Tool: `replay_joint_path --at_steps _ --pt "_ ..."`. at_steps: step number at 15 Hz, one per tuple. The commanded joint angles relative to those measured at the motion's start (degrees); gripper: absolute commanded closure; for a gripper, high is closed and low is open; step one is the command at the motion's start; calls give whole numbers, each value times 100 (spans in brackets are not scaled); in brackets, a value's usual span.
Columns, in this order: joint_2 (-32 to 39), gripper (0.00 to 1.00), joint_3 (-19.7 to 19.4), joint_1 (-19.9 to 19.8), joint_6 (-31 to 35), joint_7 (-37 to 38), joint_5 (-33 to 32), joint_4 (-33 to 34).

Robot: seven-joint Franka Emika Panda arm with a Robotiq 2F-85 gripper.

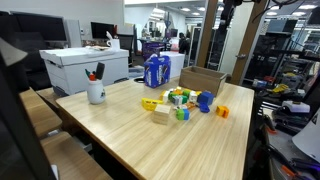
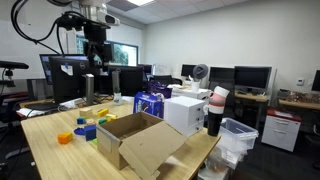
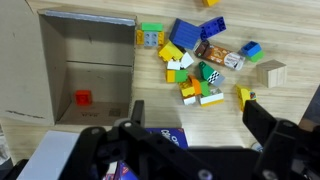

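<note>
- One gripper (image 2: 96, 66) hangs high over the wooden table (image 1: 120, 140), its two fingers (image 3: 265, 125) spread wide with nothing between them.
- One blue carton (image 3: 160, 135) stands to one side of the gripper. In the wrist view only its top edge shows between the fingers. It also appears in both exterior views (image 1: 156, 71) (image 2: 150, 103).
- One open cardboard box (image 3: 55, 70) sits far below, ahead of the fingers and to the left in the wrist view. Its flaps are folded outward.
- One red block (image 3: 83, 98) lies alone on the floor of that box.
- One heap of toy blocks (image 3: 200, 65) lies ahead of the gripper and just to the right of the box. They are blue, yellow, green and white, more than a dozen, packed too closely for an exact count.
- One plain wooden block (image 3: 270, 73) rests apart from the heap, ahead of the right-hand finger in the wrist view.
- One yellow block (image 3: 243, 95) lies between the heap and that finger.
- One orange block (image 1: 222, 112) sits by itself near the table's edge.
- One white mug (image 1: 96, 92) holding pens stands well away from the gripper, beyond the heap.
- One white storage box (image 1: 85, 68) stands behind the mug.
</note>
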Motion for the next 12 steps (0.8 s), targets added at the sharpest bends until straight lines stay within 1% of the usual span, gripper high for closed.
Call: replay_joint_path --at_steps 1,5,7,10,12 --pt "285 0 276 -125 348 205 -39 -39" --pt "610 0 529 -109 807 559 -95 -78" --pt "788 0 740 -91 1069 900 -167 -113" --pt "1060 0 995 -78 1294 1294 -353 -85" --pt "1244 0 1099 -55 1423 1434 -470 -45"
